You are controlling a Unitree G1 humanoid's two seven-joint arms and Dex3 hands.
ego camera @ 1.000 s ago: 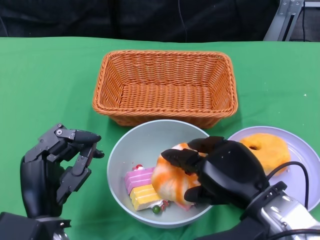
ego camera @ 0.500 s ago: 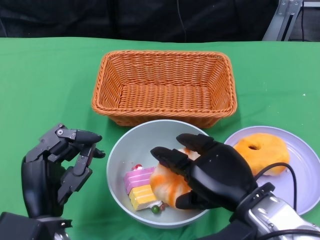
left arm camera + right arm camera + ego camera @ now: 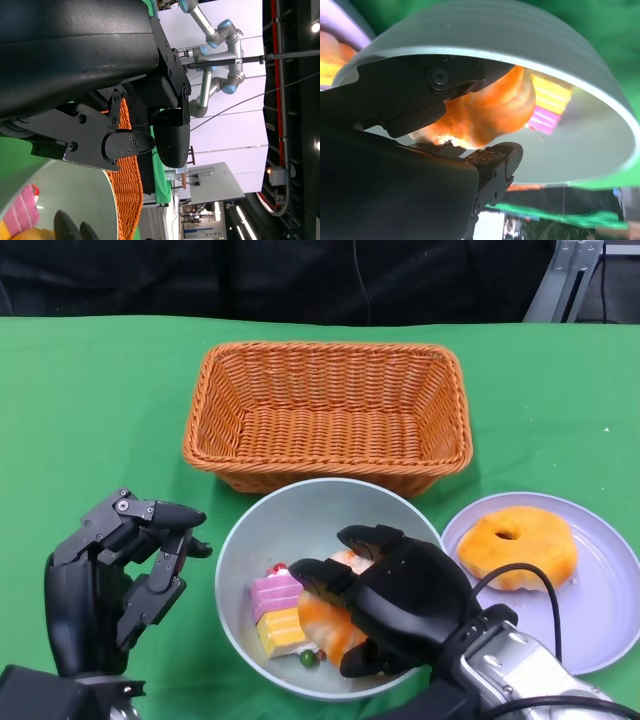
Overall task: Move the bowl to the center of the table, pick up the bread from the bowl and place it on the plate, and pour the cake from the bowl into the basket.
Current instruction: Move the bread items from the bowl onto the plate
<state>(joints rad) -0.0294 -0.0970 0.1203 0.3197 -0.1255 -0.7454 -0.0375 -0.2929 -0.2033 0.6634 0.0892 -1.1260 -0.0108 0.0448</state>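
The pale green bowl (image 3: 298,518) stands at the table's near middle, just in front of the wicker basket (image 3: 330,410). My right hand (image 3: 400,605) reaches into it and holds its fingers open around the orange-and-white bread (image 3: 325,625). The right wrist view shows that bread (image 3: 495,107) between the open fingers (image 3: 420,90) and the thumb. The pink and yellow cake (image 3: 278,608) lies in the bowl left of the bread. The lilac plate (image 3: 600,610) at the right carries an orange ring-shaped bread (image 3: 515,545). My left hand (image 3: 115,575) hovers left of the bowl, fingers loosely bent, holding nothing.
Green cloth covers the table (image 3: 90,400). The basket sits close behind the bowl and holds nothing. The plate nearly touches the bowl's right rim. A metal frame (image 3: 575,275) stands at the far right corner.
My right hand has moved left and down, deeper into the bowl, its fingers spreading wider around the bread. The left hand has stayed still.
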